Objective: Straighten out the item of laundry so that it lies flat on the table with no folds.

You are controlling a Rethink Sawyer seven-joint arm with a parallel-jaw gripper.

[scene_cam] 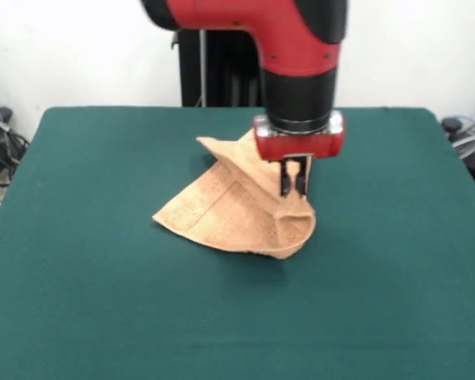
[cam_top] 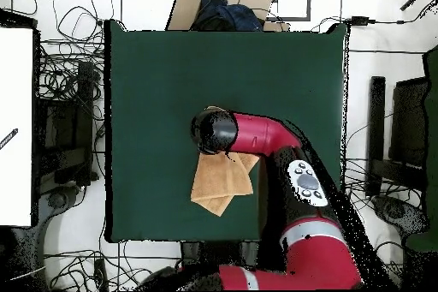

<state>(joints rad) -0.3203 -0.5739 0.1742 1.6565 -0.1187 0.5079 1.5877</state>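
Cables (cam_top: 64,92) are noted beyond the table (scene_cam: 79,301) edges. In the overhead view the arm (cam_top: 257,134) hides part of the towel (scene_cam: 229,210), which lies crumpled mid-table. The gripper (scene_cam: 294,186) is held vertical, apparently clamped on a raised fold.

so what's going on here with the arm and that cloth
A red and black robot arm has its gripper down on a peach-orange towel lying on the green table. The fingers look closed on a raised ridge of the cloth near its edge. The towel is not flat yet: it is folded over itself, with one corner sticking up behind the gripper.
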